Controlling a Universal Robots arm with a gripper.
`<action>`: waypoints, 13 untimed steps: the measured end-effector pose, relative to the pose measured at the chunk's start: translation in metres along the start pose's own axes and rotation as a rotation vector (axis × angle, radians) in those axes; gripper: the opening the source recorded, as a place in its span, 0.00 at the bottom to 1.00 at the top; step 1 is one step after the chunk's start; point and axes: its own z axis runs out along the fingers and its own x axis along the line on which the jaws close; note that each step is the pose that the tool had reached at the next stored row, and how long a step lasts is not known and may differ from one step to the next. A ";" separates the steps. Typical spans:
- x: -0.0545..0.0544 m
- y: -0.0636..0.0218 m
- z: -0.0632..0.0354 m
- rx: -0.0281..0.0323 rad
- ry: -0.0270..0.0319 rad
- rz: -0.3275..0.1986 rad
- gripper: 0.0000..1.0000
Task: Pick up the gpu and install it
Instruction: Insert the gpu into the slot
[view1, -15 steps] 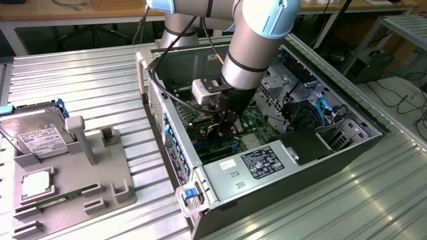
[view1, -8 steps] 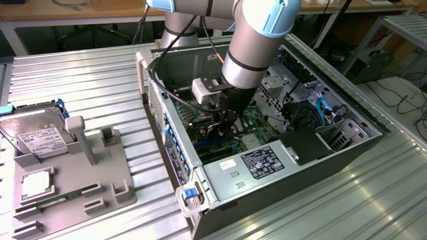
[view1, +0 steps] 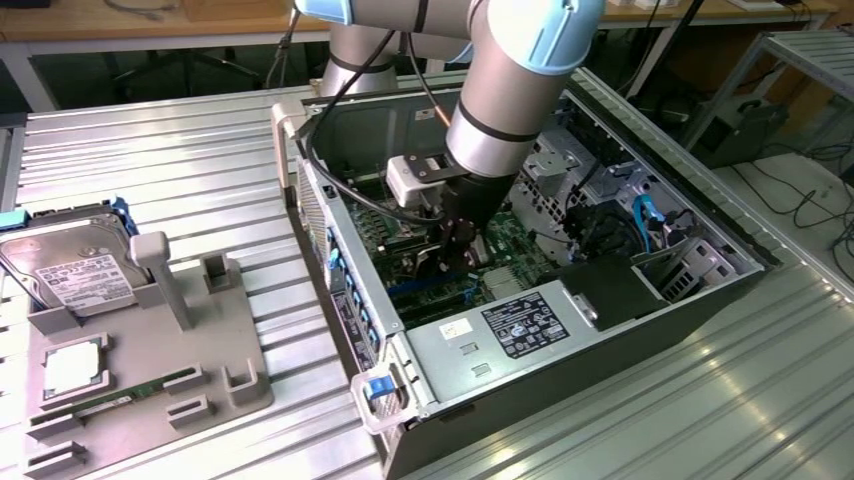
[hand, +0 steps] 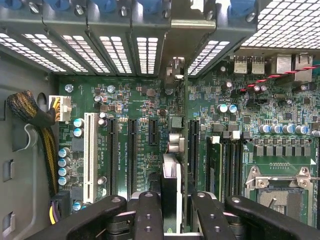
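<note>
Gripper reaches down inside the open computer case, fingers closed on the gpu. Card stands edge-on above the motherboard, between its expansion slots.

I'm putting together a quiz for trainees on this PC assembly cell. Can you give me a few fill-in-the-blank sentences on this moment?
1. The tool grips the gpu inside the open computer ____.
2. Below the gpu lies the green ____.
3. The hard drive rests on the grey fixture at the exterior view's ____.
4. In the wrist view, one expansion slot is coloured ____.

Missing words: case; motherboard; left; white
</note>
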 end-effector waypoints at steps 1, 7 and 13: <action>0.000 -0.0001 0.0000 0.0000 0.0002 0.000 0.28; -0.002 0.0004 0.0002 0.0000 0.0031 0.002 0.28; -0.002 0.0018 0.0024 0.0000 0.0036 0.002 0.28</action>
